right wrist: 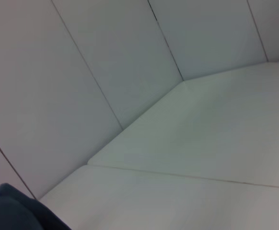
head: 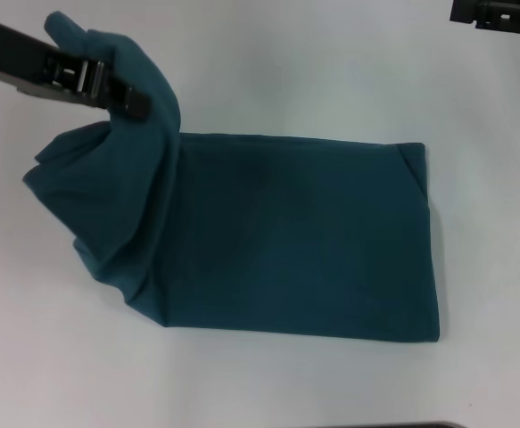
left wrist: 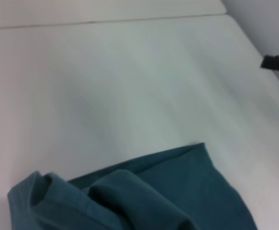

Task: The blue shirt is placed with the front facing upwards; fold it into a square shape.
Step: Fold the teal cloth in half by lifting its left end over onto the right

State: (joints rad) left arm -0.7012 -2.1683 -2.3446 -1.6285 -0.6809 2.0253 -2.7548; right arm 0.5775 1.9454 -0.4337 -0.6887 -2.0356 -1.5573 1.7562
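Note:
The blue shirt (head: 295, 241) lies on the white table as a long folded rectangle with a plain teal face up; no lettering shows. Its left end is bunched and lifted off the table. My left gripper (head: 127, 101) is shut on that raised cloth at the upper left of the head view. The left wrist view shows the gathered folds of the shirt (left wrist: 144, 196) close below the camera. My right gripper (head: 500, 16) is parked at the far right corner, away from the shirt. A dark teal patch of the shirt (right wrist: 12, 213) shows in a corner of the right wrist view.
The white table (head: 331, 80) stretches all round the shirt. A seam between two table panels (left wrist: 106, 21) runs along the far side. In the left wrist view the right arm's dark gripper (left wrist: 278, 64) shows far off. Pale wall panels (right wrist: 106, 57) stand behind the table.

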